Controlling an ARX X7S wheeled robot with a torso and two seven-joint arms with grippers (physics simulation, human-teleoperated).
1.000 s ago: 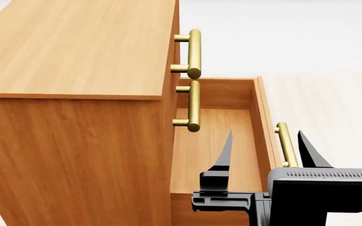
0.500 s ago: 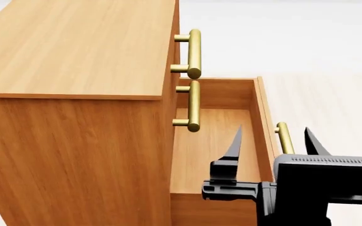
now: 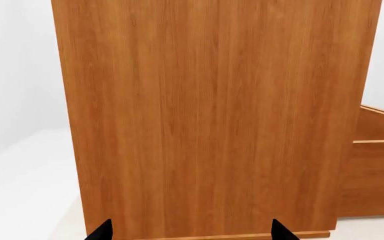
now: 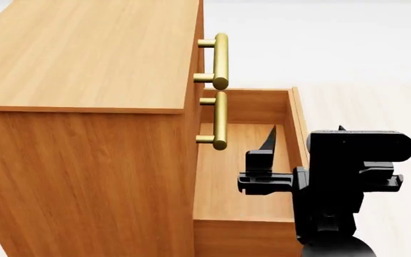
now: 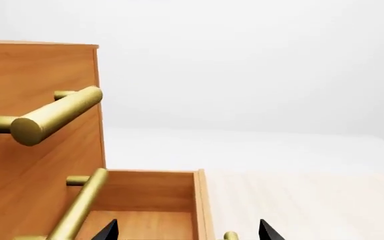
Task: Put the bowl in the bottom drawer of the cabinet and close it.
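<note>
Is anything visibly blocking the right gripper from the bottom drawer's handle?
Nothing visible. The right gripper is open, its fingers either side of the bottom drawer front, over the handle, which the gripper hides in the head view.

cabinet [image 4: 84, 160]: orange-brown wood grain | handles [image 4: 220, 60]: brass | right hand [image 4: 305, 140]: black

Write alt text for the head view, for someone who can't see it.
The right pincer, open, straddles the front panel of the pulled-out, empty bottom drawer. The cabinet fills the left, with two upper brass handles on its front. No bowl shows.
</note>
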